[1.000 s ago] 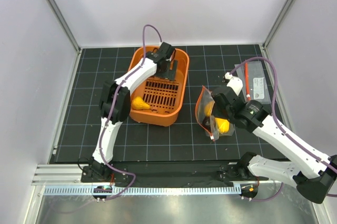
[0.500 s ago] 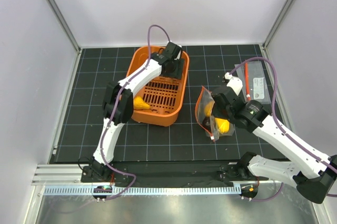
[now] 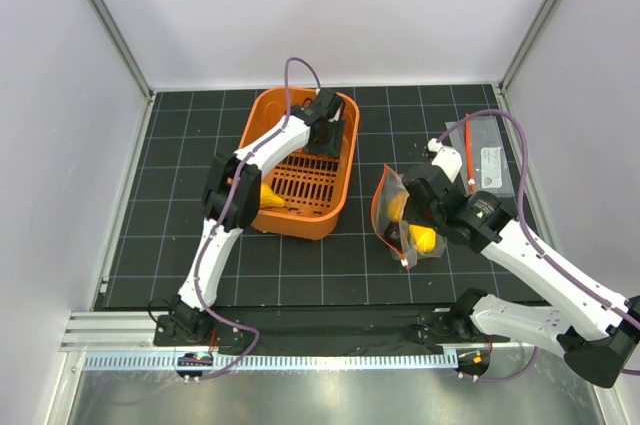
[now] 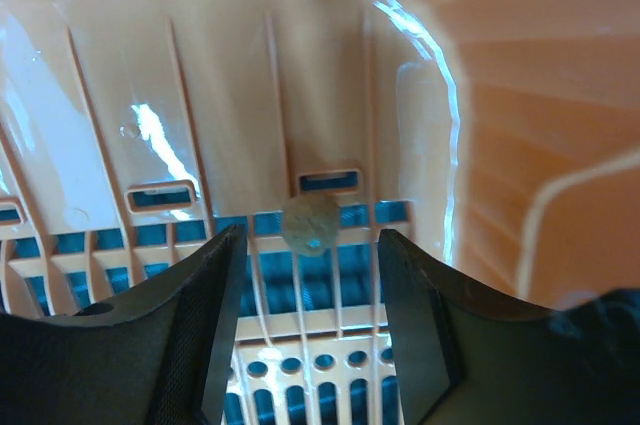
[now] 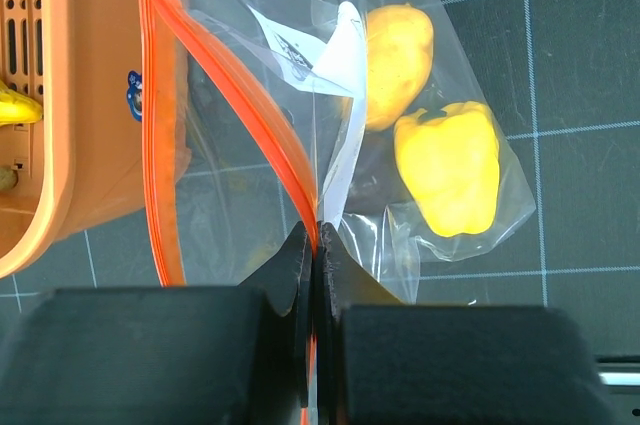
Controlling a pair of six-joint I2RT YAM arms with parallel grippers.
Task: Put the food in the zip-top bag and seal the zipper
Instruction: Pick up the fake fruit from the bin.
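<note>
The zip-top bag [image 5: 230, 65] lies just right of the orange basket [image 3: 345, 170], clear, its orange zipper [image 5: 156, 145] parted (mouth gaping), with a yellow pepper [image 5: 450, 170] and another yellow food [image 5: 400, 45] inside. The right gripper [image 5: 315, 245] is pinched tight on the zipper edge. The left gripper [image 4: 310, 255] hangs inside the basket, fingers apart, a small brownish ball [image 4: 310, 223] just beyond them.
</note>
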